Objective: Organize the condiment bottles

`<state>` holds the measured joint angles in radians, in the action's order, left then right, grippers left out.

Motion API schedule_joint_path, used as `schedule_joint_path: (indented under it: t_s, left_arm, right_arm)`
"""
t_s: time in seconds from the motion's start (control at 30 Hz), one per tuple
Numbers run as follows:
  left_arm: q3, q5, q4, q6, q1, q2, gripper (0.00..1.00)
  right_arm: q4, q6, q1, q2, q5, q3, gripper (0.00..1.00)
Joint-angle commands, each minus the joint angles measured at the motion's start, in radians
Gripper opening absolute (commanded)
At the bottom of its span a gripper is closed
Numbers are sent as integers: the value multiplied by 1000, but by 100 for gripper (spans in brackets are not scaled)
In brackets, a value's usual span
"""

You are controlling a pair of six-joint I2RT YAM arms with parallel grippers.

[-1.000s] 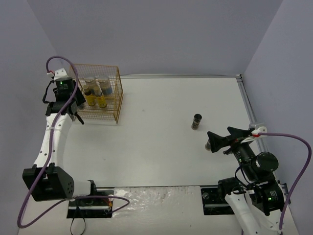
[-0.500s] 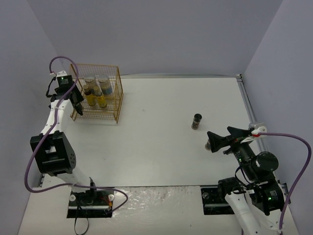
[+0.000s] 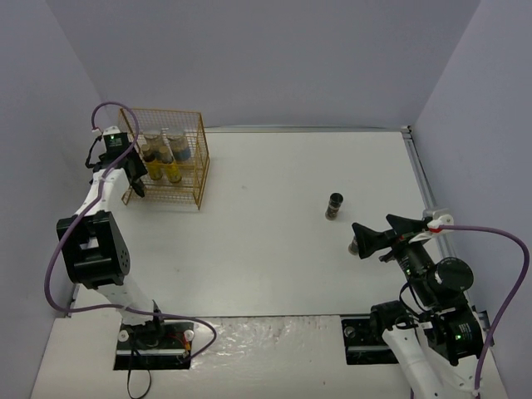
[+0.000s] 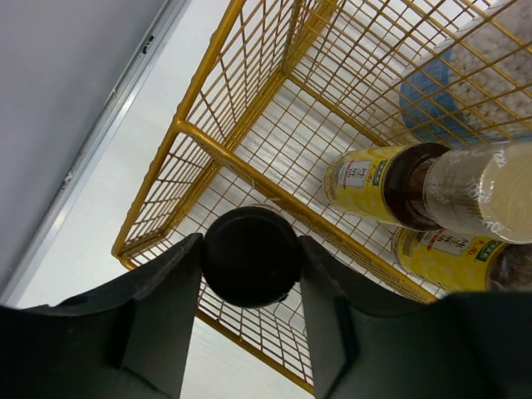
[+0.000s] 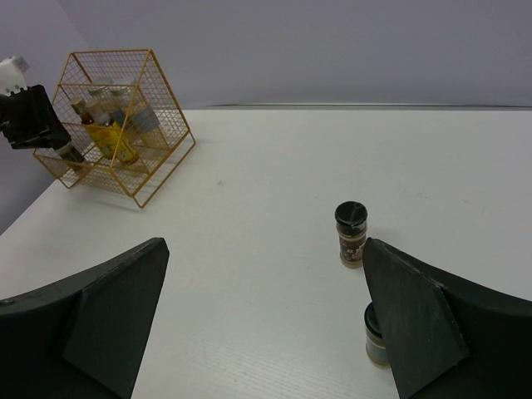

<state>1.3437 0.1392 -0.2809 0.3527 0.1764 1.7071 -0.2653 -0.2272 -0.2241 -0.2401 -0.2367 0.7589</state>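
Item one: the left gripper, its two dark fingers pressed against opposite sides of a black-lidded jar, whose round lid fills the gap between them. Directly under and around that lid we list the gold wire rack. One of its thick bars runs behind the lid, and its mesh closes in on both sides. We cannot tell whether the held jar sits within the wire or just outside it; from above, the gripper hangs at the rack's left side. Further inside the rack stand two yellow-labelled bottles close together, dark contents under pale tops, with a blue-labelled jar beyond them. The rack rests at the far left of the white table, near the wall.

Item two: the right gripper, jaws spread wide and holding nothing, well above the table's right side. Just beside its right finger we note a dark-lidded jar, partly hidden by that finger. A little further out a second black-lidded jar stands upright and alone, well apart from the rack, with bare tabletop between.
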Motion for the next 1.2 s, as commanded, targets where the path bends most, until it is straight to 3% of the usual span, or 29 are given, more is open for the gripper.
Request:
schedule_joint_path:
  t_s: [0.0, 0.17, 0.33, 0.5, 0.83, 1.17]
  left_arm:
    - [31, 16, -15, 28, 5, -10, 58]
    - [59, 5, -91, 54, -1, -65, 84]
    - [84, -16, -180, 59, -19, -175, 96]
    - [45, -121, -199, 36, -64, -329, 97]
    - [-179, -351, -127, -124, -343, -588, 97]
    - [-309, -301, -128, -138, -374, -700, 97]
  right_arm:
    - [95, 12, -4, -16, -4, -4, 100]
    - [92, -11, -3, -19, 37, -1, 100]
    - [78, -42, -3, -55, 90, 14, 100]
    - [23, -84, -3, -154, 186, 44, 100]
    - [-1, -138, -10, -601, 236, 104, 100]
    - [156, -95, -27, -917, 327, 160, 92]
